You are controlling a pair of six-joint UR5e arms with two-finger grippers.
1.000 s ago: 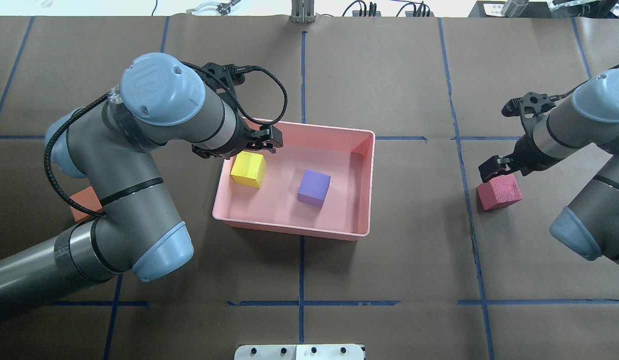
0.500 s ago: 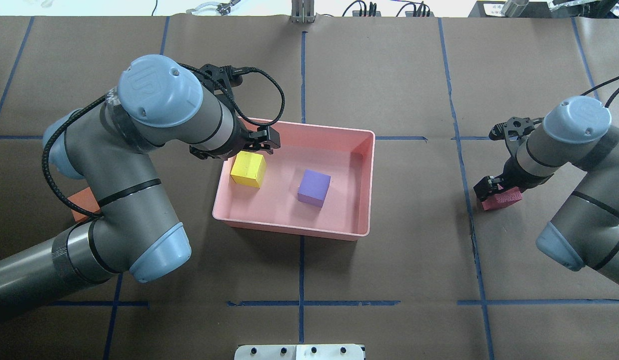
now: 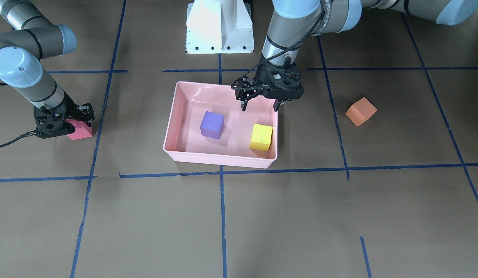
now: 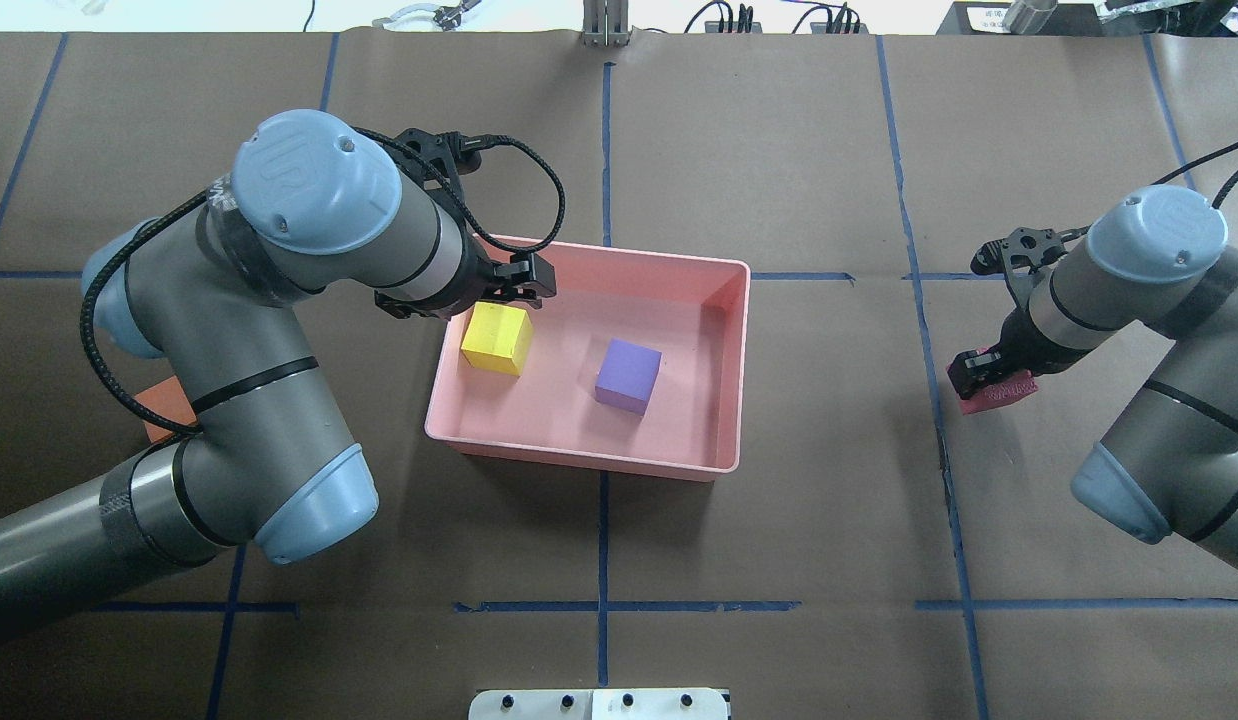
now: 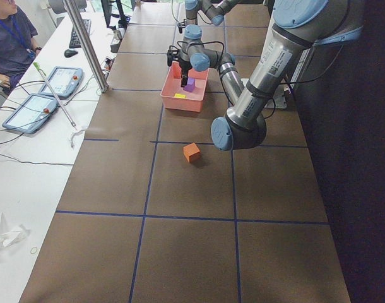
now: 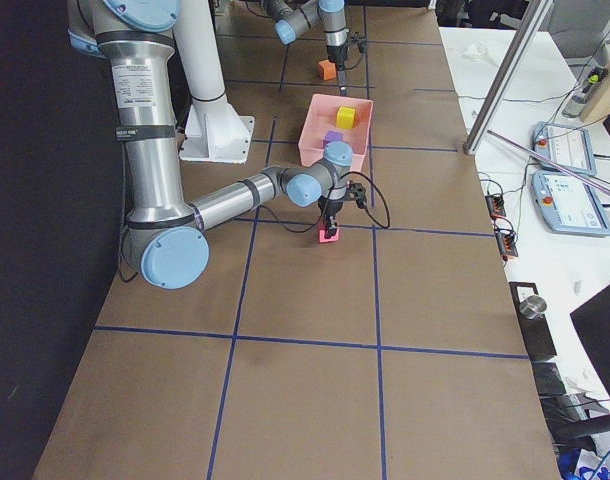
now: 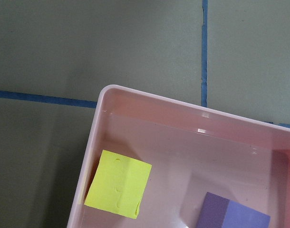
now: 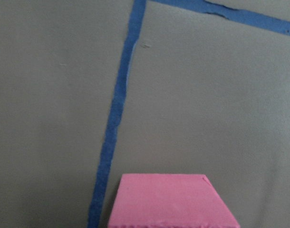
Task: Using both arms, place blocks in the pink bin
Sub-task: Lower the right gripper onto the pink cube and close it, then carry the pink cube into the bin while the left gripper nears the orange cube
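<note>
Pink bin (image 4: pixel 579 458): sits mid-bench, about halfway between the two ends, long sides parallel to the robot-side edge

Yellow block (image 4: pixel 496 337): inside the bin, flat on the floor, just beside the wall facing the bench's left end

Purple block (image 4: pixel 628 374): inside the bin near its middle, apart from the yellow one

Orange block (image 3: pixel 361 111): on the bench outside the bin, toward the left end, well apart from the bin and partly hidden by the left arm in the overhead view

Red block (image 3: pixel 80 131): on the bench toward the right end, just beside a blue tape line

Left pincer (image 3: pixel 259 105): jaws apart, pointing down over the bin's left side, above and apart from the yellow block

Right pincer (image 3: pixel 67 122): lowered over the red block with jaws either side; whether they grip it cannot be told
</note>
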